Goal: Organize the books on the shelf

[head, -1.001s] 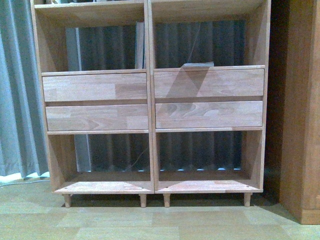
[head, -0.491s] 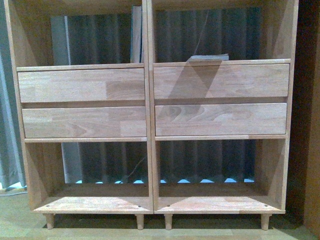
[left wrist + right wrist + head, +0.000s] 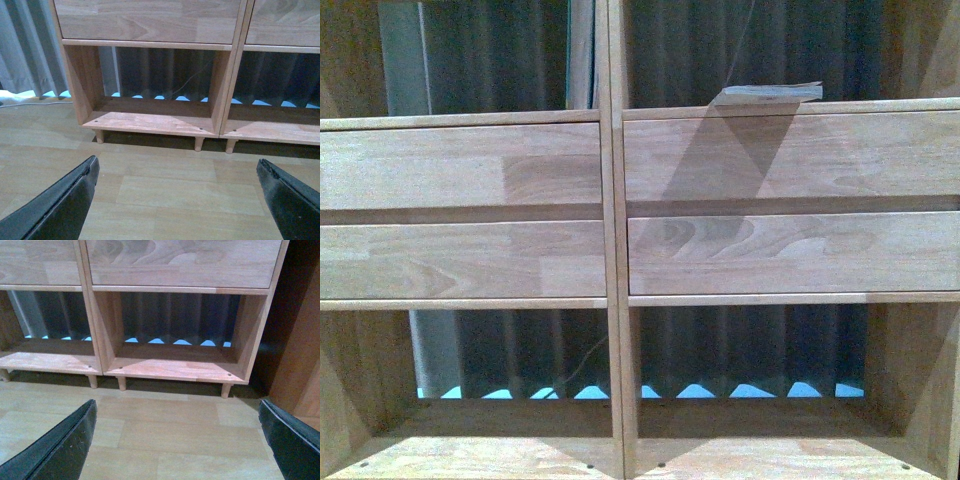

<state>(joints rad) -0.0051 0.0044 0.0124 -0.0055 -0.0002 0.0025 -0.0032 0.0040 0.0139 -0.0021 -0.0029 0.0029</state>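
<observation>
The light-wood shelf [image 3: 612,250] fills the front view, with its four drawer fronts across the middle. A thin book [image 3: 772,93] lies flat in the upper right compartment, only its edge showing. Another book [image 3: 582,55] stands upright in the upper left compartment against the centre divider. My left gripper [image 3: 177,197] is open and empty above the floor in front of the lower left compartment [image 3: 155,100]. My right gripper [image 3: 177,440] is open and empty above the floor in front of the lower right compartment [image 3: 175,340]. Neither gripper shows in the front view.
A grey curtain [image 3: 27,50] hangs behind and left of the shelf. A darker wooden cabinet [image 3: 302,355] stands right of the shelf. Light wood-plank floor [image 3: 165,175] lies in front of the shelf's short peg legs [image 3: 199,144].
The front view has come closer to the shelf: the legs and floor have left the frame and the drawers now fill it.
</observation>
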